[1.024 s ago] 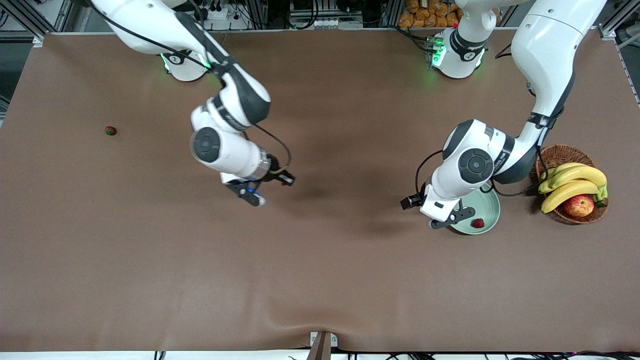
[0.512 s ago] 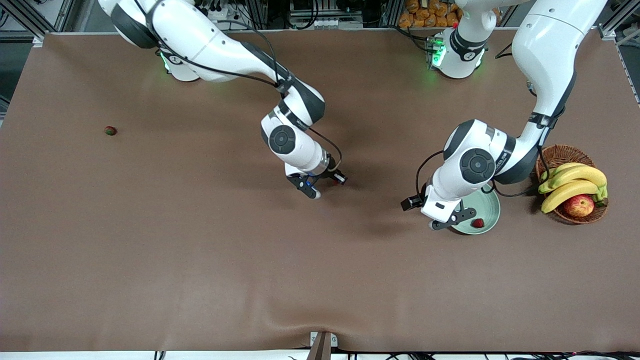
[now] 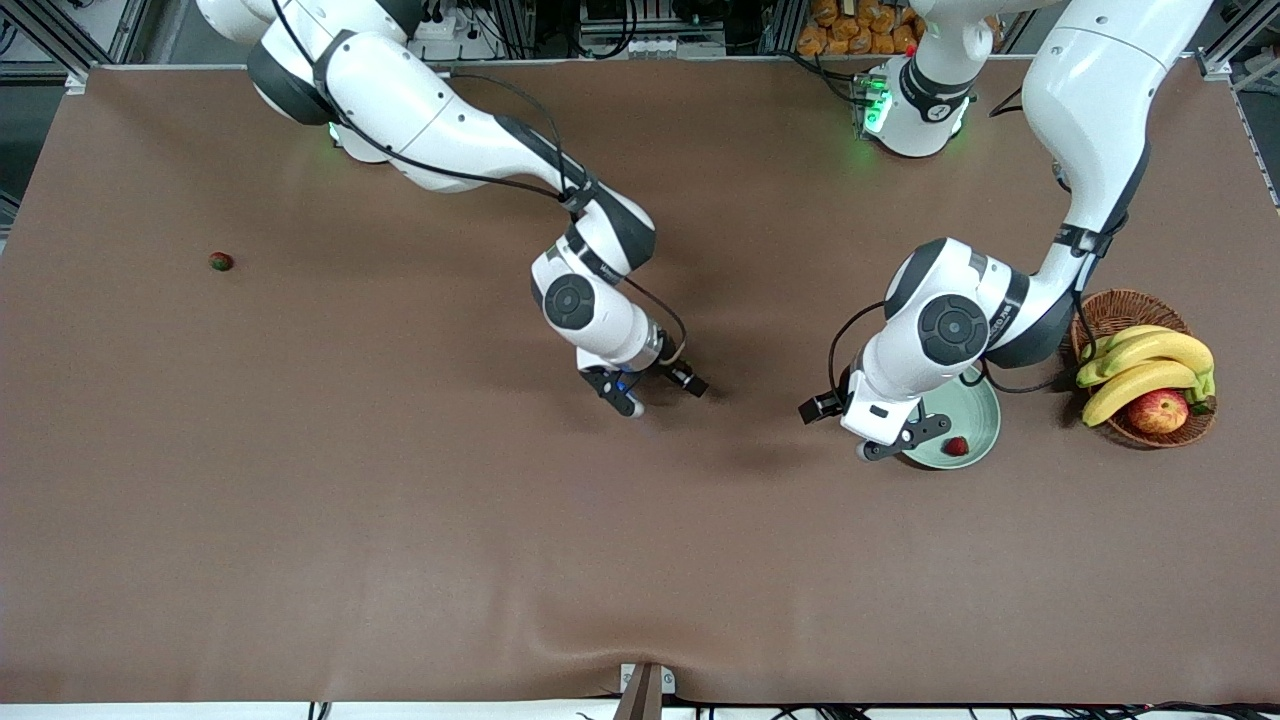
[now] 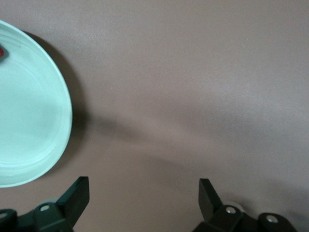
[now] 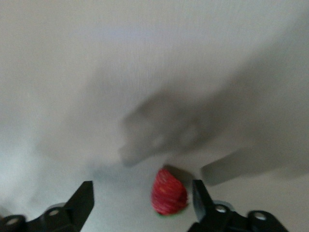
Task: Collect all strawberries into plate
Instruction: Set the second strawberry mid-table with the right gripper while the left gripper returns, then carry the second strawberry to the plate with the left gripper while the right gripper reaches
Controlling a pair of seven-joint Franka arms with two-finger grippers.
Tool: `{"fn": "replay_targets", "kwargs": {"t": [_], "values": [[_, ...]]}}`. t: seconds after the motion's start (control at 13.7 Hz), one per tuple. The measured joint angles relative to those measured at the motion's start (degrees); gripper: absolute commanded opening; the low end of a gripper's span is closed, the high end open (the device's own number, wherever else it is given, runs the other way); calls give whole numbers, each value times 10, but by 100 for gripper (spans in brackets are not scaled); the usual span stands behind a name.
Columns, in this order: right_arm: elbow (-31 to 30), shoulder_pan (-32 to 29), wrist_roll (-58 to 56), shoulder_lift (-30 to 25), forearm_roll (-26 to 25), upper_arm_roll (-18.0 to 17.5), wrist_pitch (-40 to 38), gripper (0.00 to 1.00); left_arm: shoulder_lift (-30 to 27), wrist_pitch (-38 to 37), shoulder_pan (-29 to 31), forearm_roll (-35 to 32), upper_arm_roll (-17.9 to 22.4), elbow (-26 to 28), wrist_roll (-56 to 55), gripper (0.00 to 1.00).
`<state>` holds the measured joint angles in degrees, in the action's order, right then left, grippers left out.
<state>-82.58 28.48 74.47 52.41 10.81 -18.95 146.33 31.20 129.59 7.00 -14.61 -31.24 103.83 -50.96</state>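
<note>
The pale green plate (image 3: 985, 415) lies near the left arm's end of the table, and one strawberry (image 3: 957, 446) lies in it. My left gripper (image 3: 905, 438) hovers open and empty at the plate's edge. The left wrist view shows the open gripper (image 4: 145, 193) over bare table beside the plate (image 4: 29, 121). My right gripper (image 3: 625, 395) is low over the table's middle, open. In the right wrist view a strawberry (image 5: 169, 192) sits between the spread gripper (image 5: 142, 195), close to one finger. A third strawberry (image 3: 220, 261) lies on the table near the right arm's end.
A brown wicker basket (image 3: 1120, 300) with bananas (image 3: 1150, 360) and a red-yellow apple (image 3: 1158, 410) stands beside the plate, at the left arm's end of the table. The brown table cover (image 3: 400, 520) wrinkles near its front edge.
My right arm has swung across the table's middle toward the plate, most of it in the first half second. The left arm, the plate and the other strawberries have not moved.
</note>
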Motion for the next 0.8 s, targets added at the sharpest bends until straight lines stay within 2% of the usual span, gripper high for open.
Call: {"fn": "replay_targets", "kwargs": {"t": [0.29,0.58,0.8], "values": [[72,-71,-19,-15,-65,-3,-208,100,6,15,-26,0,-1,-2,-17,100],[88,-159,-154,-39,-86,-11,-304,100,33,19,-82,0,-2,-31,-19,100],[88,-213,-265,-53,-149,-12,-379,100,68,20,-156,-28,-1,-68,-13,100]]}}
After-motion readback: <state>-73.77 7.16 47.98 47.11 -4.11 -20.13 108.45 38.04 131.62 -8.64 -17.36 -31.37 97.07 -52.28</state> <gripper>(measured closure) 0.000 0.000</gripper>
